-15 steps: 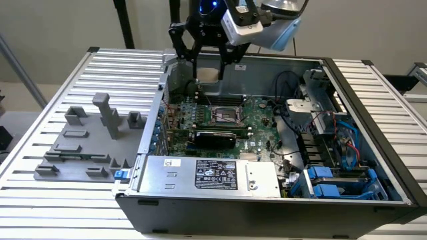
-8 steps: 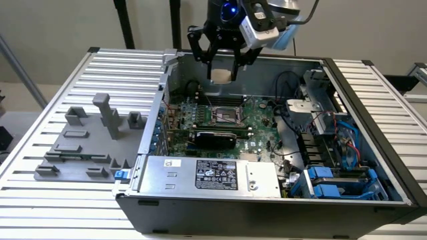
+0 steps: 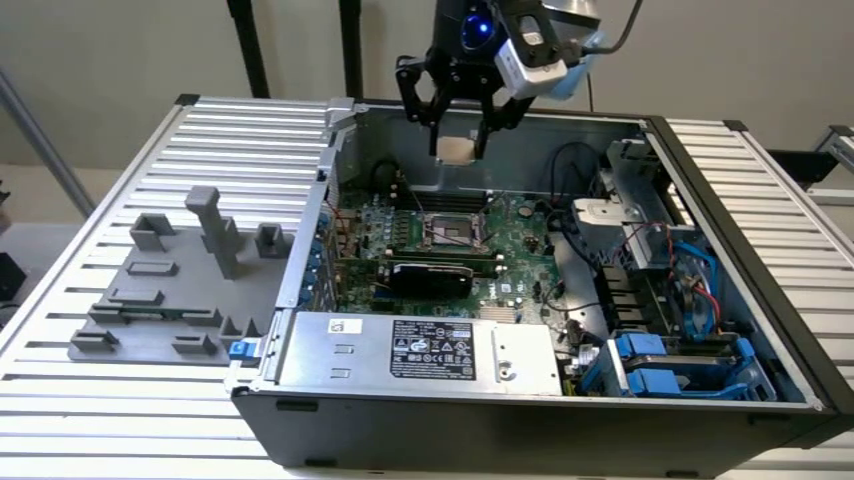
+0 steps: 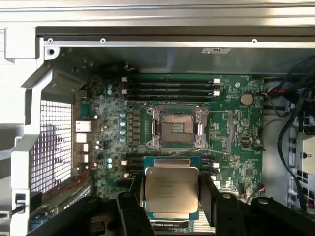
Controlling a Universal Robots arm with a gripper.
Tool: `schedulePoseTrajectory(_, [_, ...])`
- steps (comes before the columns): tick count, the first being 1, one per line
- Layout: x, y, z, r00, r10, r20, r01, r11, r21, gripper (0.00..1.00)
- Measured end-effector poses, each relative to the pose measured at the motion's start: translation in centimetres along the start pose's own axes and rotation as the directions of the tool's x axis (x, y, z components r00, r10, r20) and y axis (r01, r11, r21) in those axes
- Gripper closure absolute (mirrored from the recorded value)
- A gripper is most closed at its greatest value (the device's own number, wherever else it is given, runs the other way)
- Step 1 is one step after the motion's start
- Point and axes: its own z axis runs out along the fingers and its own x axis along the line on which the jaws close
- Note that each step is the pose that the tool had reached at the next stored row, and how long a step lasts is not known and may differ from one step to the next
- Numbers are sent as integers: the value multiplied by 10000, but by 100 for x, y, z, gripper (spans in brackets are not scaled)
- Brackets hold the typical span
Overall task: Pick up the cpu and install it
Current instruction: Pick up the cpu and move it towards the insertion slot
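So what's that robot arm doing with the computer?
The robot's gripper is holding the cpu, a small silver square chip, pinched between its two fingers. It hangs in the air above the open computer case, over the green motherboard. The socket in the middle of the board looks empty, so the chip is not in yet.

This looks like a robotics lab or assembly test workshop. The worktop (image 3: 120, 150) is built of ribbed aluminium slats rather than office furniture. An opened desktop computer case (image 3: 534, 420) lies on it with its green motherboard (image 4: 236, 128) and cabling exposed. Grey fixture blocks (image 3: 174, 290) stand toward the worktop's edge on the exterior view's left. A robot arm (image 3: 521, 30) hangs over the case, its pincer (image 3: 458, 140) gripping a cpu (image 4: 171, 189). Black stand poles (image 3: 247, 45) rise against a plain pale wall (image 3: 120, 50).
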Motion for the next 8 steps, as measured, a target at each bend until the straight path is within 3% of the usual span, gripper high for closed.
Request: schedulePoseTrajectory(8, [-140,260,158,10000,-2,0,2,10000,-1,46])
